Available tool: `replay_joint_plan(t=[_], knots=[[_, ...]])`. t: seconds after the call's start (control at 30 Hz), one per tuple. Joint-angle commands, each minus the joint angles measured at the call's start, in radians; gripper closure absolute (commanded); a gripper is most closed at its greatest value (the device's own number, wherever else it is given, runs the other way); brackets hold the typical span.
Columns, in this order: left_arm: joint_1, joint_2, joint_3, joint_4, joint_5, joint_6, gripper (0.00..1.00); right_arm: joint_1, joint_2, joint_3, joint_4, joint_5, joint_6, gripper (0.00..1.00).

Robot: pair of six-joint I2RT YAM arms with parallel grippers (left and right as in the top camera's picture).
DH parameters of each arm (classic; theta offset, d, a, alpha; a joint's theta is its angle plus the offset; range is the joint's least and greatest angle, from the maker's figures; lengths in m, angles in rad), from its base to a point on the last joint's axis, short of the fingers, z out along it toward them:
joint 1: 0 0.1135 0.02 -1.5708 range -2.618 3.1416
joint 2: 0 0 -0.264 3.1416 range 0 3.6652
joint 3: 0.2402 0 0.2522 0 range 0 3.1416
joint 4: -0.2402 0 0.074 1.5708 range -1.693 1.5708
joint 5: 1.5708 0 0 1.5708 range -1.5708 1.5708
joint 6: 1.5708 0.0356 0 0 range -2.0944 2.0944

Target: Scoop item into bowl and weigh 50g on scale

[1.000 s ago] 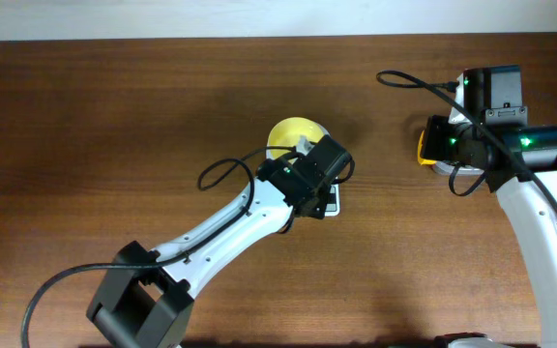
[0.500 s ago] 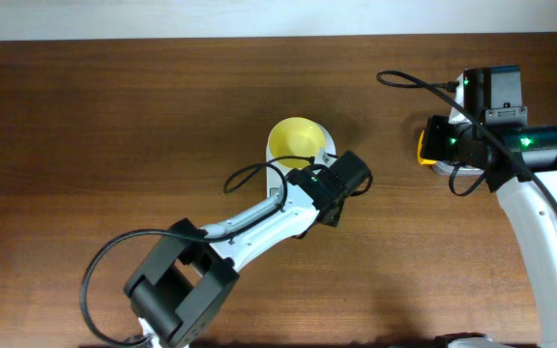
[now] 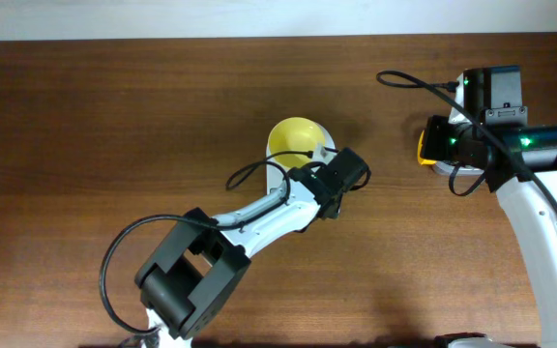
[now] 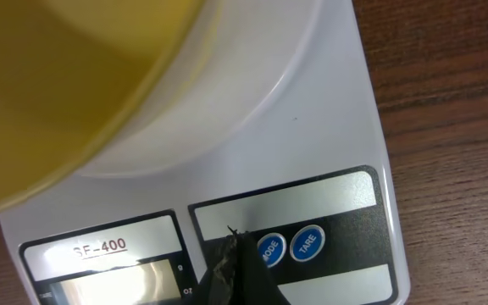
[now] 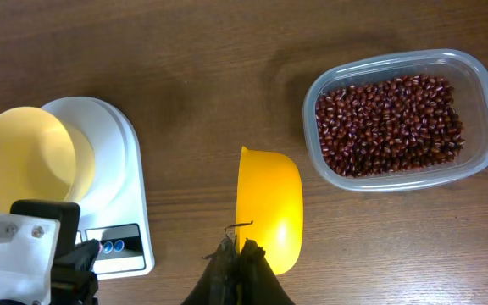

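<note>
Many beans, all in the tub, which sits on the desk on the side of its right edge. None are in the bowl and none in the scoop.

Bowl: one, pale yellow, empty, seated on the scale's platform near the desk's middle.

Scale: one, white, with its button strip facing the desk's near edge. The display is cut off and unreadable.

Left gripper: jaws clenched, holding nothing. Its tip is down on the button strip, just left of the MODE button.
- Change: a second ago this arm lay across the scale and half hid the bowl. It has since swung toward the scale's front edge, leaving the bowl uncovered. Over the last half second it has barely shifted.
- Likely meaning: the scale is being switched on or zeroed with the empty bowl aboard, ahead of any scooping.

Right gripper: jaws clenched, grasping the scoop at its near end.
- The scoop is empty, between scale and tub.
- This arm is unmoved over the second and seems to be waiting.

Task progress: early, with no beans transferred yet.
</note>
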Motion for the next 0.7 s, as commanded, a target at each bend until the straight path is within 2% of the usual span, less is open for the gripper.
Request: replay_joint_plan(t=[0.0, 0.67], knots=[[0.002, 0.031, -0.002, 0.007, -0.015, -0.008, 1.00, -0.005, -0.008, 0.023, 0.001, 0.005, -0.008, 0.96], [0.002, 0.047, -0.002, -0.008, -0.019, -0.008, 1.00, -0.005, -0.008, 0.023, 0.001, 0.005, -0.008, 0.96]])
